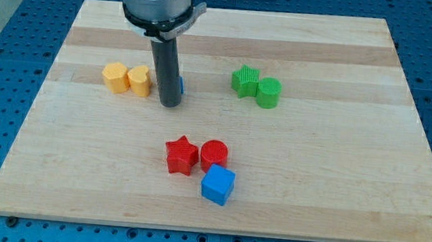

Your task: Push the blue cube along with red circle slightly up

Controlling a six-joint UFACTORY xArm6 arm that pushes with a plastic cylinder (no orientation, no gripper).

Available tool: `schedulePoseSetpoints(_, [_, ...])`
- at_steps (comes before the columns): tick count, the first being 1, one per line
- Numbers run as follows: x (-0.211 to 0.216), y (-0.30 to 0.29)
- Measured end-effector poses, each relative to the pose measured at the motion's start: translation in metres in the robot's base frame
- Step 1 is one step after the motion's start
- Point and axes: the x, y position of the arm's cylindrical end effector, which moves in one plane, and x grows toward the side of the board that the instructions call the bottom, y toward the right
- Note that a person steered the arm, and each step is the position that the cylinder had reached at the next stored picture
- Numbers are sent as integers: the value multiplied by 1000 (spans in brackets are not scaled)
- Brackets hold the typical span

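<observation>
The blue cube [217, 185] sits near the view's bottom centre, touching the lower right of the red circle [214, 154]. A red star [182, 155] lies just left of the red circle. My tip [170, 104] stands on the board well above and to the left of these blocks, right of the yellow blocks. A small blue block [180, 85] shows as a sliver behind the rod, mostly hidden.
A yellow hexagon [115, 75] and a yellow heart-like block [139, 80] sit left of my tip. A green star [245, 80] and a green circle [268, 93] sit at the upper right. The wooden board [351, 188] ends in blue table edges.
</observation>
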Motion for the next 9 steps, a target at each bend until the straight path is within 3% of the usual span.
schedulePoseSetpoints(3, [46, -20])
schedulePoseSetpoints(5, [133, -28])
schedulePoseSetpoints(6, [162, 2])
schedulePoseSetpoints(8, [175, 84])
schedulePoseSetpoints(9, [160, 87])
